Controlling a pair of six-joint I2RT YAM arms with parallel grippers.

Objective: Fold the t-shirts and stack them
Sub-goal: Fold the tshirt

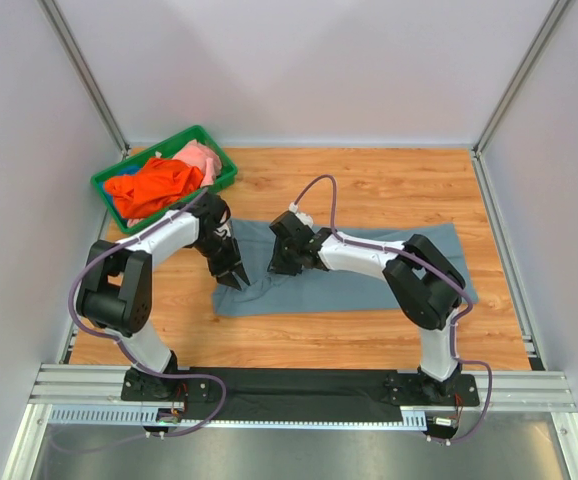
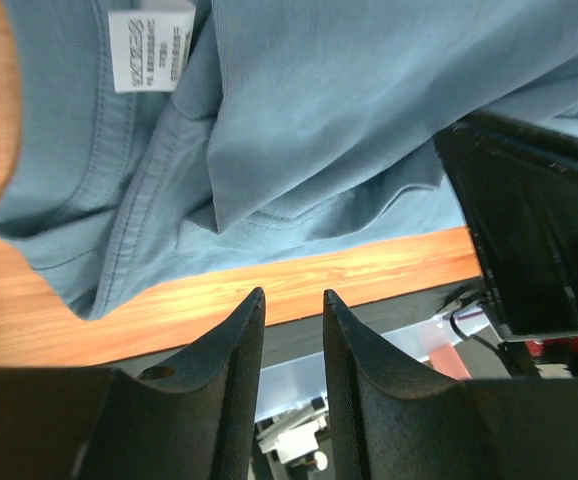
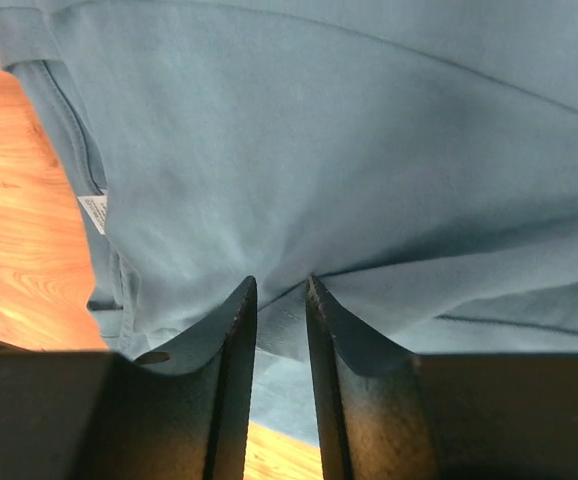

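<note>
The grey-blue t-shirt [image 1: 359, 288] is laid out across the desk [image 1: 389, 190] in front of both arms. A ridge of its cloth is pinched between the nearly closed fingers of the right hand [image 3: 280, 282] — creases fan out from the tips. The left hand [image 2: 291, 297] is held at the shirt's left end, fingers a narrow gap apart, nothing between them. The orange t-shirt [image 1: 154, 185] and pink t-shirt [image 1: 201, 157] are heaped in the green bin [image 1: 109, 195].

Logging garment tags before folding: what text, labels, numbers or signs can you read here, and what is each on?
The white neck label on the grey-blue t-shirt: printed lines, too blurred to read.
Same label, right wrist view: too small to read.
No other text or signs visible.
</note>
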